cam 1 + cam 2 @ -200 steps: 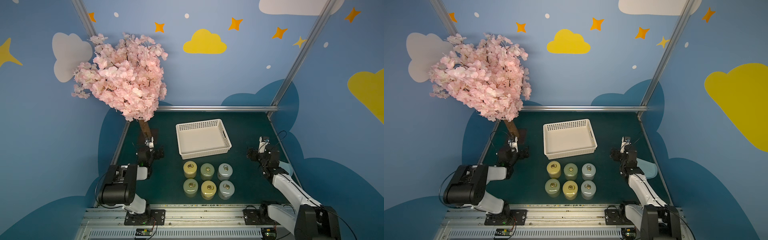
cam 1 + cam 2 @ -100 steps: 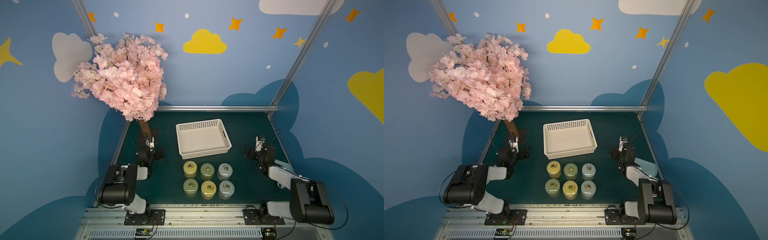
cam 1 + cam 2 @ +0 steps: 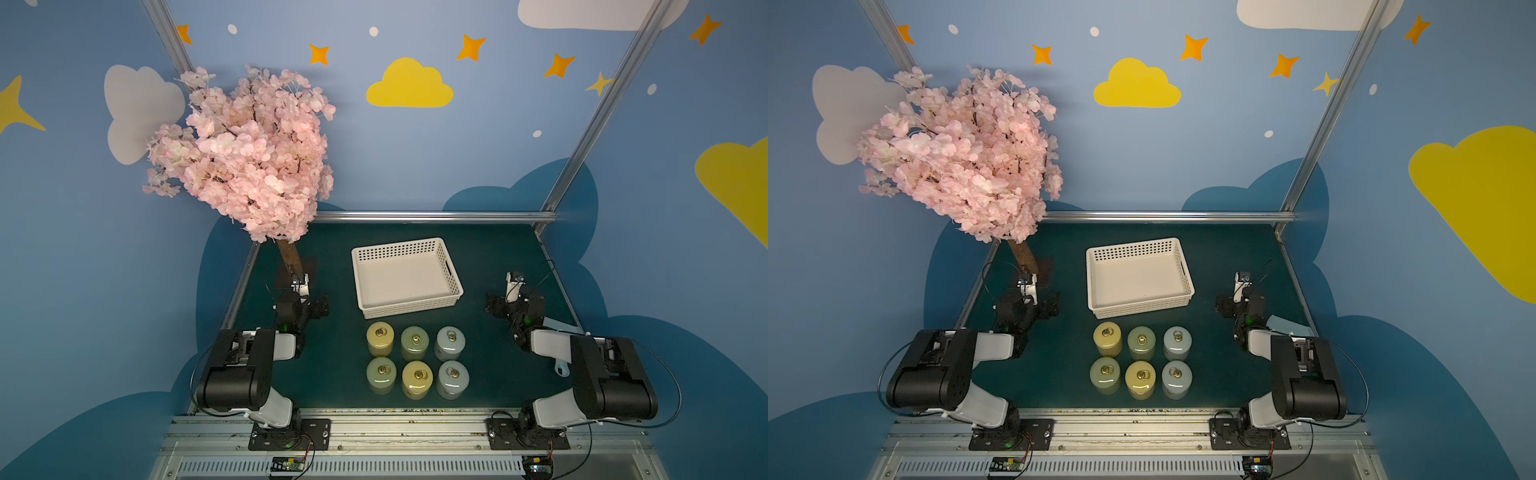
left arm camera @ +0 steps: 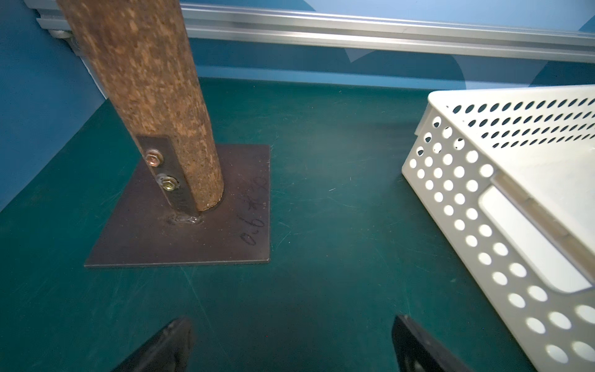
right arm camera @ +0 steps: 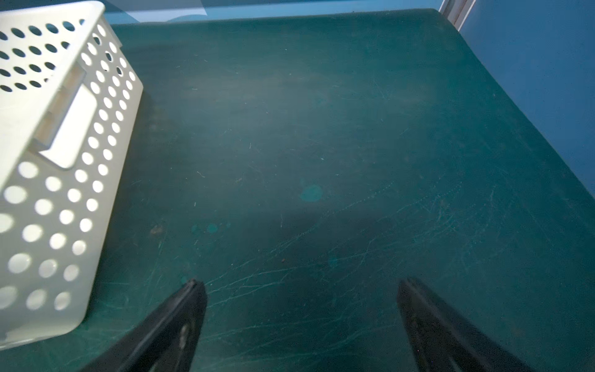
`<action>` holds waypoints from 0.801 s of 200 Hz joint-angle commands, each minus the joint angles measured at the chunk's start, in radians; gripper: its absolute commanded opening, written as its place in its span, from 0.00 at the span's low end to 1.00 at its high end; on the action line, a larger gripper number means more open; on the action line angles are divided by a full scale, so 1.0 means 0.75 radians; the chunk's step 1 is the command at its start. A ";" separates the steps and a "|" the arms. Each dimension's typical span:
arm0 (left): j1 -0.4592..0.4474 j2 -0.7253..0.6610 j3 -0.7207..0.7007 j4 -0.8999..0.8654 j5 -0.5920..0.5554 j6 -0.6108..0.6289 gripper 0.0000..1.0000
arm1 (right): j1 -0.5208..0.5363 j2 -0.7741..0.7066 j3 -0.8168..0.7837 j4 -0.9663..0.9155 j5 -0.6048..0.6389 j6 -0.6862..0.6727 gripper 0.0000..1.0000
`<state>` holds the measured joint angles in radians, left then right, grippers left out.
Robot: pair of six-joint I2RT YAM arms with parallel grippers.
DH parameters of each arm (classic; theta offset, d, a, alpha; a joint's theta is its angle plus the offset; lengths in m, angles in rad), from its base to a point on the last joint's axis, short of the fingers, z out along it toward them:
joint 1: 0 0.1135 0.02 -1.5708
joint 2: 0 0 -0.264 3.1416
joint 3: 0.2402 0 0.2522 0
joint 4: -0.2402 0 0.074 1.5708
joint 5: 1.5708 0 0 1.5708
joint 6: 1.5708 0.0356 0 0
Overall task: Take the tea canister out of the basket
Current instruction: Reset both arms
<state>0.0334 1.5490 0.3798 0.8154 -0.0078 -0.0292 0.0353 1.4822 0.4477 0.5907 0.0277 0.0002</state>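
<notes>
1. Blue walls (image 3: 415, 166) painted with yellow and white clouds and orange stars close the cell on 3 sides. An aluminium rail (image 3: 432, 216) runs along the foot of the back wall, behind the basket (image 3: 409, 305).
2. Dark green mat (image 3: 332, 374) covers the table and shows fine scratches in both wrist views. The white perforated basket sits on it, with a slot handle in each short side and its white floor bare.
3. Left of the basket, toward the back, rises a pink blossom tree (image 3: 245, 166). Its brown trunk (image 4: 151, 96) is bolted to a square dark plate (image 4: 209, 238) lying flat on the mat, apart from the basket.
4. All 6 tea canisters (image 3: 414, 344) stand upright on the mat, outside the basket and just in front of its near wall. They form 2 rows of 3, and each has a ring on its lid. From left to right, the row nearer the basket runs yellow, pale green, pale grey, and the row in front of it runs pale green, yellow, pale grey.
5. Folded low to the left of the basket is the left arm (image 3: 249, 365). The left gripper (image 4: 291, 327) is spread wide and holds nothing. It sits low over bare mat and points past the basket's left wall toward the trunk.
6. Folded likewise to the right of the basket is the right arm (image 3: 598, 374). The right gripper (image 5: 297, 285) is also spread wide with nothing in it, low over bare mat beside the basket's right wall.
</notes>
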 commanded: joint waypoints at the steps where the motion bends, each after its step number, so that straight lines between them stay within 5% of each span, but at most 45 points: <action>1: -0.002 -0.017 0.026 -0.003 -0.004 0.012 1.00 | 0.011 -0.012 0.015 0.037 0.021 -0.020 0.98; 160: -0.013 -0.012 0.033 -0.013 -0.016 0.019 1.00 | 0.012 -0.012 0.015 0.035 0.023 -0.022 0.98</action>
<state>0.0292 1.5490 0.3798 0.8154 -0.0151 -0.0254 0.0395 1.4822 0.4477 0.5941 0.0368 -0.0063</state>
